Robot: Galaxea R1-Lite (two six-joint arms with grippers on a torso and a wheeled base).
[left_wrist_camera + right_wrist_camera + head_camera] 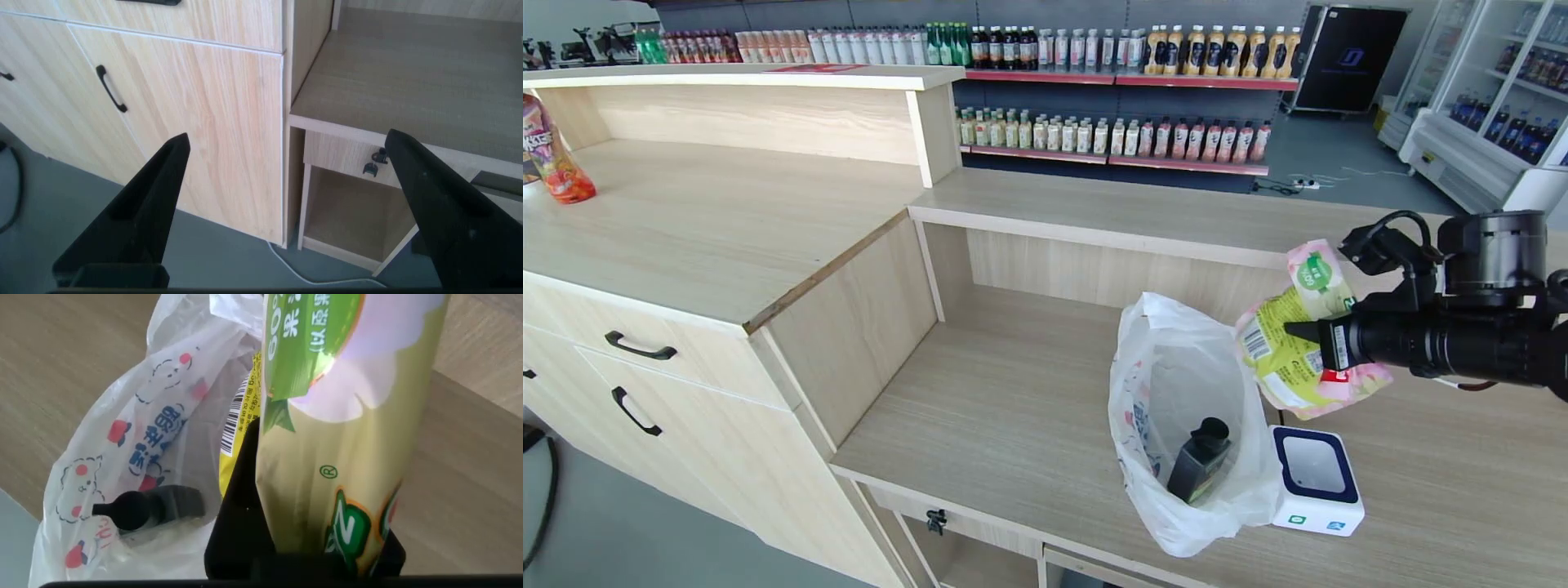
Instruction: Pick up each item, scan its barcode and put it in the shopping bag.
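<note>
**A:** We had the snack packet pinched in our right gripper, hanging in the air just above the scanner!

**B:** And the shopping bag stood just beside it, to our left and lower. Its mouth was open, with a dark bottle already inside.

**A:** The packet's long axis ran near upright, leaning a little. We judged a short shift left and a drop would do.

**B:** Right arm's job, surely. Our left gripper hung spread and empty down by the cabinet front, well apart.

Packet is green, yellow and pink; bag white with red-blue prints.
</note>
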